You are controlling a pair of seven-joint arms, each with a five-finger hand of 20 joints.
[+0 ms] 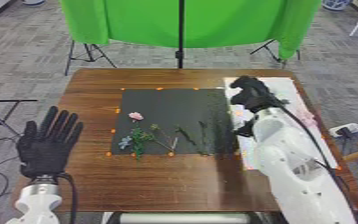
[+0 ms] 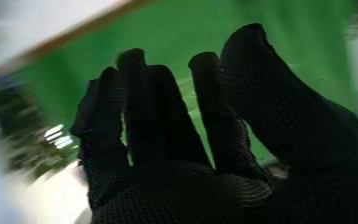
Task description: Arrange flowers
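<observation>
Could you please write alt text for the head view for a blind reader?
A robot's right hand is over a white sheet beside a black mat with a pink flower and green stems, on a brown table; its left hand is open.

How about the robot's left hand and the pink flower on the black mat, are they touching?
Apart. The head view shows brown table and black mat between left hand and pink flower.
</observation>
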